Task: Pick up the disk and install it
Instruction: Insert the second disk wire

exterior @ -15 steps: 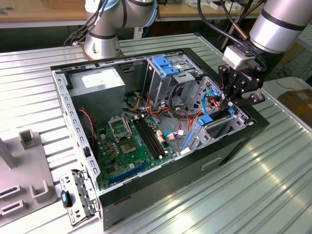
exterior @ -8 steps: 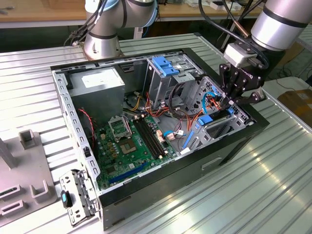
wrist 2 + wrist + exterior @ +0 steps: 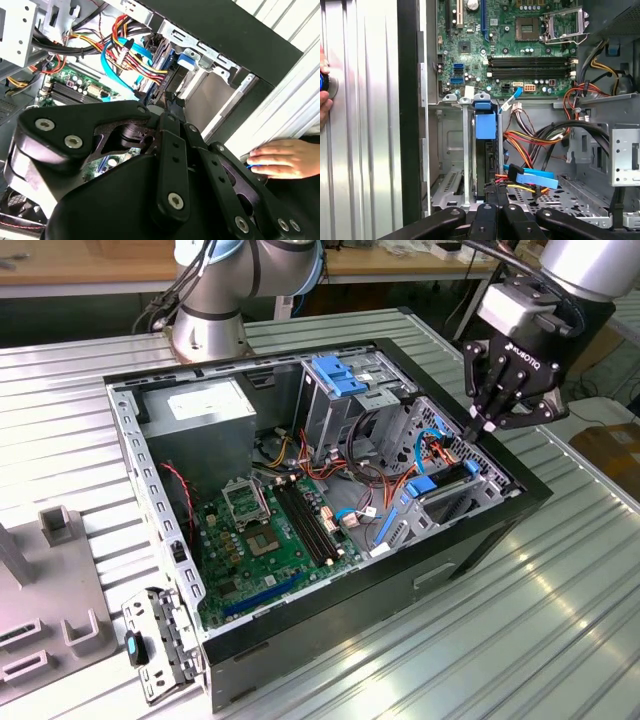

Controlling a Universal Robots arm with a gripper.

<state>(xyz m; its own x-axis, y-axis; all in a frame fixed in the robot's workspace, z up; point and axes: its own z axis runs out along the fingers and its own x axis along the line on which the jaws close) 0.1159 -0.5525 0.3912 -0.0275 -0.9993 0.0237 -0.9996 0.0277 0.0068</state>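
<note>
Now the gripper (image 3: 478,430), its fingers pinched close together, hovers above the case's front edge by the disk (image 3: 485,150) standing in its slot, so push straight and slowly.

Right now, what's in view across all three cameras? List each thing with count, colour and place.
Computer case: one, black, open, on the ribbed metal table.
Motherboard: one, green, on the case floor.
Power supply: one, grey, far corner of the case.
Drive cage latch: one, blue, atop the tall metal cage.
Disk: one, dark with blue bracket, standing on edge in the lower bay under the claw.
Cables: a bundle, red, yellow, orange, black and blue, beside the bay.
Person's hand: one, resting on the table by the case.
Claw: one, black, at the disk bay.
</note>
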